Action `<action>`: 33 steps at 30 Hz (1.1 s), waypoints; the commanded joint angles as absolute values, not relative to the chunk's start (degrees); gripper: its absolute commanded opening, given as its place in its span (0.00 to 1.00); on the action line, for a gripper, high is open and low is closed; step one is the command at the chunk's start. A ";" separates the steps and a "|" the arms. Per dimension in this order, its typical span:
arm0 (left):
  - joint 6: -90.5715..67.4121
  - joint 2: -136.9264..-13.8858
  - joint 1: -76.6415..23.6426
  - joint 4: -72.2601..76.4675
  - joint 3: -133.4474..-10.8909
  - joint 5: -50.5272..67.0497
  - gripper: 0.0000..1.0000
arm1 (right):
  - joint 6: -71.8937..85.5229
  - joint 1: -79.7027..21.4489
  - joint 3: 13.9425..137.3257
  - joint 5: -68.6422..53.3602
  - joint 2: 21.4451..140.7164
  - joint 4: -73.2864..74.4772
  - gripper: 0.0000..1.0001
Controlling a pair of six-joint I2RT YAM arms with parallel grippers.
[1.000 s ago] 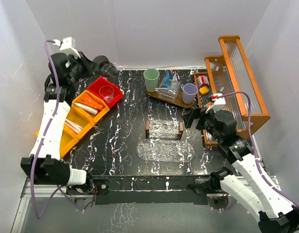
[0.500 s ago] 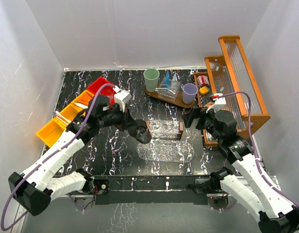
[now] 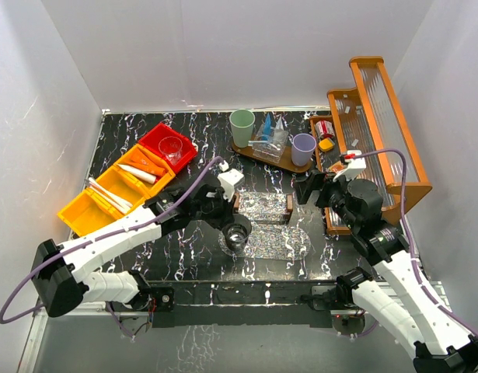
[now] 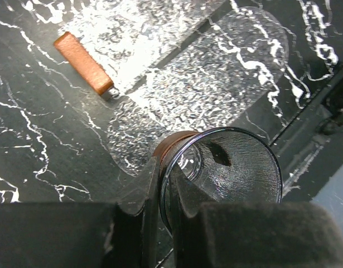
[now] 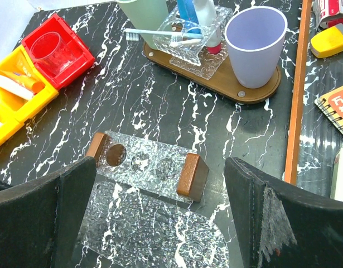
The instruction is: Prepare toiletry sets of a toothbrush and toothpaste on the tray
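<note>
Black marbled tabletop (image 3: 184, 241) boxed in by white walls is what I'm working over, and by my reading I'm in the placing step for the first piece of a new set. The left claw (image 4: 164, 192) is closed narrow, its two fingers (image 4: 150, 190) pinching the rim of the clear glass cup (image 4: 232, 167), one inside the wall and one outside. The cup hangs mouth-up over the 9 o'clock end of the clear oval tray (image 3: 277, 242), which lies at 6 o'clock from the table's middle; I can't tell whether its base is touching the tray or just above it. Just beyond the tray, toward 12 o'clock, stands the clear holder block (image 3: 262, 207) with wooden ends, and nothing is in it. The right claw (image 5: 160, 212) is spread as wide as it goes, grips nothing and touches nothing, and hangs at the block's 3 o'clock end. At 12 o'clock a wooden tray (image 3: 285, 162) already carries a green cup (image 3: 242, 127), a lilac cup (image 3: 303, 146) and a stocked holder. Next, I judge, I need to seat the cup flat, open the fingers without dragging the rim, lift straight off, then go to the orange bin (image 3: 141, 167) and yellow bin (image 3: 106, 194) at 9 to 10 o'clock for a tube and a toothbrush.
</note>
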State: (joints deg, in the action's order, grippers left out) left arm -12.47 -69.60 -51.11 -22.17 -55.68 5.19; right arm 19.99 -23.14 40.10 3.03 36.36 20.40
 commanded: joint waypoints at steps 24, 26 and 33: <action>-13.58 -71.03 -51.16 -7.20 -47.21 -1.14 0.00 | 18.29 -23.03 41.11 5.62 33.66 18.81 0.98; -13.45 -71.10 -51.20 -6.95 -47.03 -1.76 0.00 | 18.25 -23.03 41.05 5.58 33.77 18.81 0.98; -13.10 -70.71 -51.10 -5.91 -45.75 -2.54 0.00 | 17.91 -23.01 40.96 5.79 34.17 18.72 0.98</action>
